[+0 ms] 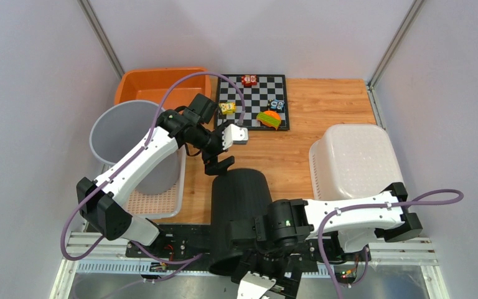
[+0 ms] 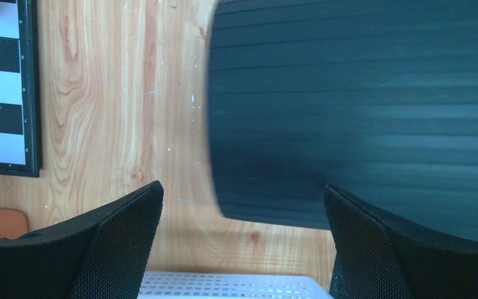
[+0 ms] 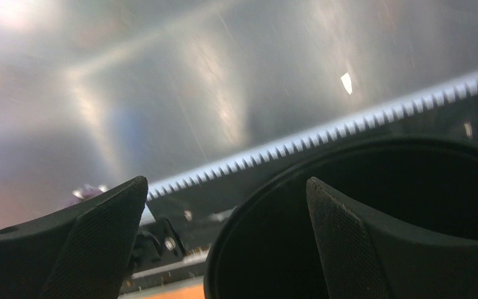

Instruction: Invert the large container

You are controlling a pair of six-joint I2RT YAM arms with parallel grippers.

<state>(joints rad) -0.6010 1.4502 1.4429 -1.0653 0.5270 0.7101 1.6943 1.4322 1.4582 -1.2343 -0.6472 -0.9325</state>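
Observation:
The large container is a black ribbed bin lying on its side mid-table, with its mouth toward the arm bases. My left gripper hangs open just above its far closed end. In the left wrist view the ribbed wall fills the upper right, and the left gripper holds nothing. My right gripper is open at the mouth by the front edge. In the right wrist view the bin's rim runs between the right gripper jaws, one finger inside the mouth and the other outside.
A grey bucket stands in a white perforated basket at the left, with an orange tub behind. A chessboard with small toys lies at the back. An upturned white basket sits at the right.

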